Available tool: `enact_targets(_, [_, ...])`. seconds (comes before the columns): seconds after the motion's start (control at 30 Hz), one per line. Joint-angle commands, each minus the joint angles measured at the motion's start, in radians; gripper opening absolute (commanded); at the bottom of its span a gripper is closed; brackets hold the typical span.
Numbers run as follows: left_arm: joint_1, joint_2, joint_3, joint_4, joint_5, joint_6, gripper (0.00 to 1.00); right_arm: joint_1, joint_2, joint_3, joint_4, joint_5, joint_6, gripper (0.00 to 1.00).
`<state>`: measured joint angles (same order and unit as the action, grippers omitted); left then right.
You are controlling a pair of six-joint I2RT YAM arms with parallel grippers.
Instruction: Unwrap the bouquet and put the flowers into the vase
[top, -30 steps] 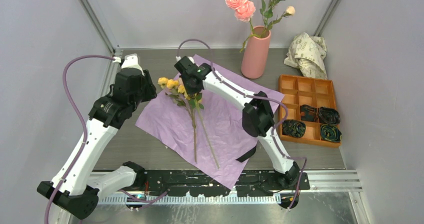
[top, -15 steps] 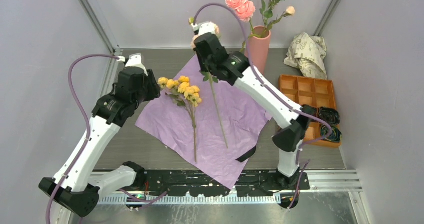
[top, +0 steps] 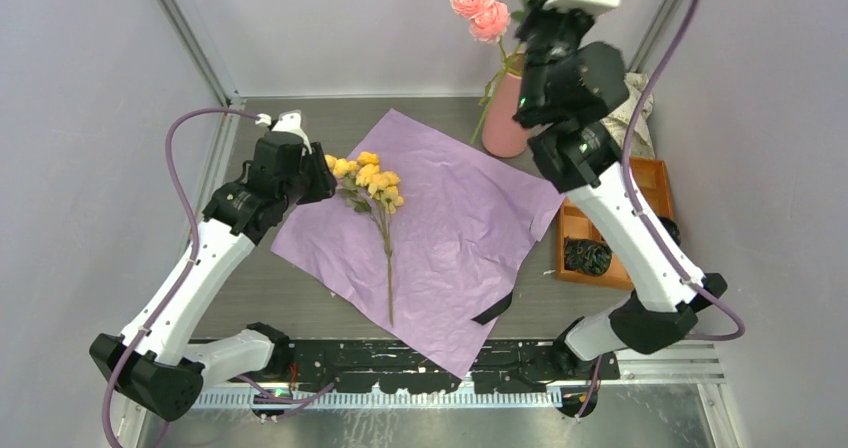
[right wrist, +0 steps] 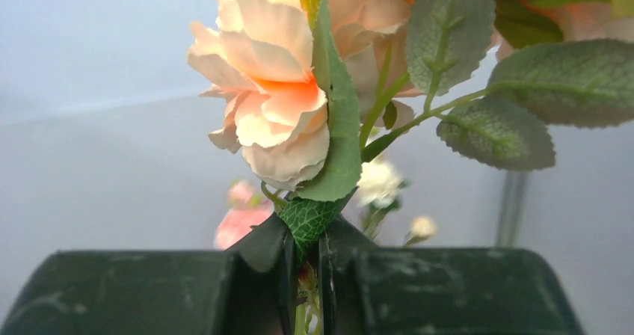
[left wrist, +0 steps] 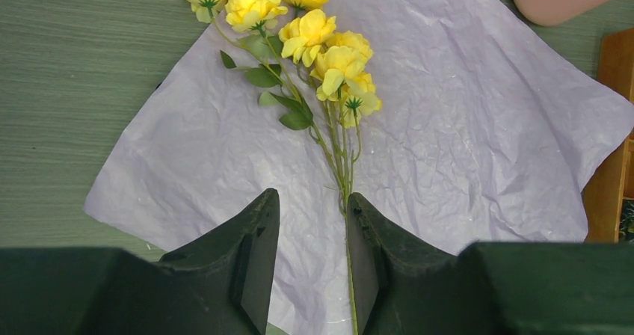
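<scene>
Two flowers outstanding.

Item one: peach flower (right wrist: 262, 103), stem pinched in the nearly closed jaws of the right hand (right wrist: 305, 238), raised high over the far edge of the tabletop by the vase (top: 497, 133). The vase stands at the far edge, right of centre, with pink blooms (top: 478, 8) already in it.

Step in hand, by judgement: seating this stem. Bring the stem tip plumb over the mouth, lower it straight, and release only once it is well down. The arm hides the mouth, so the tip's position cannot be told.

Obstruction: the pink blooms and their leaves crowd the mouth and may snag.

Item two: yellow spray (left wrist: 321, 43), lying on the lilac paper (top: 450, 228) at mid-tabletop. The left hand (left wrist: 312, 200) hovers to the left of its blooms, jaws partway apart, gripping nothing.

Nearby:
- black ribbon (top: 497, 308) on the paper's near side
- orange tray (top: 662, 168) at the right edge
- crumpled paper (top: 638, 108) in the far right corner
</scene>
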<state>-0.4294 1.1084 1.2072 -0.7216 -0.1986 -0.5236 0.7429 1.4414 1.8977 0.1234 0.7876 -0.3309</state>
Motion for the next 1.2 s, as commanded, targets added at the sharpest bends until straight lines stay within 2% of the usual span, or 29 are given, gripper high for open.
enact_targets(0.0, [0.006, -0.01, 0.008, 0.066, 0.022, -0.011, 0.39, -0.206, 0.103, 0.138, 0.177, -0.022, 0.005, 0.01])
enact_targets(0.1, [0.006, -0.01, 0.009, 0.07, 0.018, -0.008, 0.39, -0.332, 0.226, 0.365, 0.077, -0.058, 0.097, 0.01])
enact_targets(0.23, [0.006, 0.004, 0.011, 0.075, 0.016, -0.005, 0.39, -0.417, 0.39, 0.612, 0.034, -0.097, 0.119, 0.01])
enact_targets(0.33, [0.006, 0.022, 0.014, 0.081, 0.02, -0.006, 0.39, -0.456, 0.477, 0.706, 0.014, -0.12, 0.147, 0.01])
enact_targets(0.47, [0.006, 0.047, 0.023, 0.082, 0.022, -0.004, 0.39, -0.487, 0.495, 0.649, 0.04, -0.145, 0.205, 0.01])
enact_targets(0.7, [0.006, 0.07, 0.026, 0.089, 0.027, -0.003, 0.39, -0.501, 0.483, 0.517, 0.063, -0.15, 0.209, 0.01])
enact_targets(1.17, [0.006, 0.091, 0.02, 0.1, 0.049, -0.014, 0.37, -0.502, 0.364, 0.009, 0.176, -0.209, 0.288, 0.01])
